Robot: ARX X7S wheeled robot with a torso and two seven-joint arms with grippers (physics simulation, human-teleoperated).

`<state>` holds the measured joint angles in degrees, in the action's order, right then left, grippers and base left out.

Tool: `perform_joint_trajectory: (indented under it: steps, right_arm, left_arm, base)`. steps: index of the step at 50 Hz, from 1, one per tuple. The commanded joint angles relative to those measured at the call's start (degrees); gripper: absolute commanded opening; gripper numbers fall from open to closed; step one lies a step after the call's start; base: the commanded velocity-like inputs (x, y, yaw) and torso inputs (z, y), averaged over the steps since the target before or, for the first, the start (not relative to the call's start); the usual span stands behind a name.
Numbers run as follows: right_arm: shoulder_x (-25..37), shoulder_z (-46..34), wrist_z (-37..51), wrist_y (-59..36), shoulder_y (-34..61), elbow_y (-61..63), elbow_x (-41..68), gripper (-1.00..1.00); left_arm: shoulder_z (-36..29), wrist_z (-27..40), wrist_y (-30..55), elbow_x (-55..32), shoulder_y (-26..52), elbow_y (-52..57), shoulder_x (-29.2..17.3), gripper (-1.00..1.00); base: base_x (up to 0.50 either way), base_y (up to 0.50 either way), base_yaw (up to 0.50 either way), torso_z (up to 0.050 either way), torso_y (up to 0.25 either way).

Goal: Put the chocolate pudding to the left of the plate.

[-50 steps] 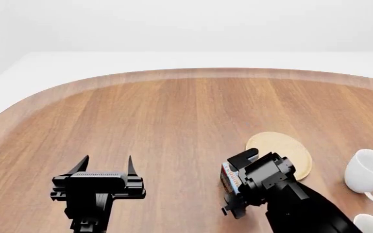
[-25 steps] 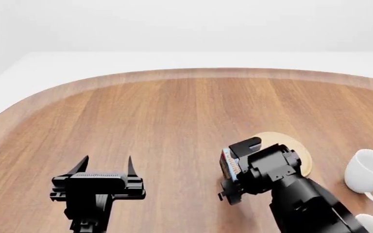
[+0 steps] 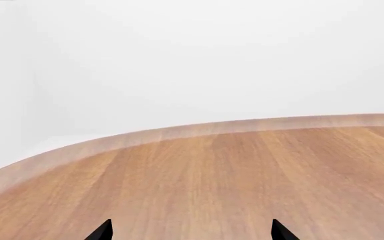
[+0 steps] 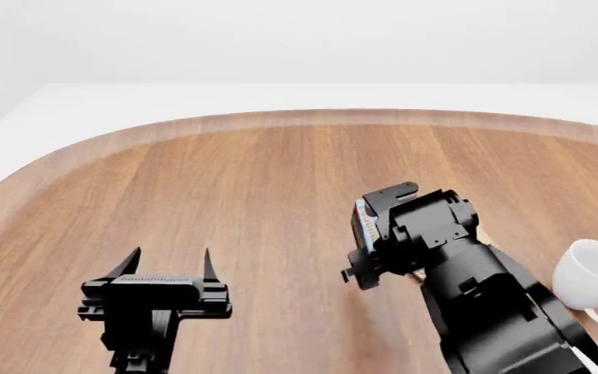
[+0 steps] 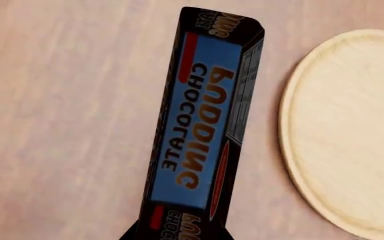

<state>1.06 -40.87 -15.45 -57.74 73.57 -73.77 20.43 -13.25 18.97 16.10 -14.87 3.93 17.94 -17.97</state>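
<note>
The wooden table (image 4: 226, 179) was the biggest thing, brown and rounded at its far edge, with a white floor behind it.

The right arm (image 4: 486, 304) was big and black. It reached up from the near right side toward the middle of the table. Its gripper (image 4: 367, 241) was pinching the chocolate pudding (image 4: 361, 226) box, and the box stuck out on the gripper's left side. In the head view only a thin strip of the box showed. In the right wrist view the box (image 5: 202, 120) was long and dark, with a blue label and orange letters, and one end of it went down into the gripper at the picture's edge. From these views I could not tell if the box touched the wood or was held just above it.

The left gripper (image 4: 169, 261) sat over the near left part of the table. Its two pointed fingers (image 4: 130, 265) were spread apart with nothing between them.

The plate (image 5: 352, 135) was round and pale tan and lay flat on the table, just to the right of the box and not touching it. In the head view the right arm hid almost all of it.

A white mug (image 4: 590, 276) sat near the right edge of the table, to the right of the arm.
</note>
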Motion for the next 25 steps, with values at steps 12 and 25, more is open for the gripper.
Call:
perform_joint_trajectory:
  steps: [12,25]
  right_arm:
    - [-1.05,-7.30,6.07,-4.65,6.58,-1.21,10.13,-1.00]
    - [-1.05,-4.25,8.28,-5.79,7.68,-1.22,8.96,-1.00]
  left_arm:
    - [1.04,-1.83,16.33,-6.70,12.59,3.16,-2.77,1.00]
    - [2.38,-3.60,28.75,-13.12,25.35,1.93,-3.33,1.00]
  base:
    - [0.00,0.00,0.00,0.000,0.000]
    - [0.00,0.00,0.00,0.000,0.000]
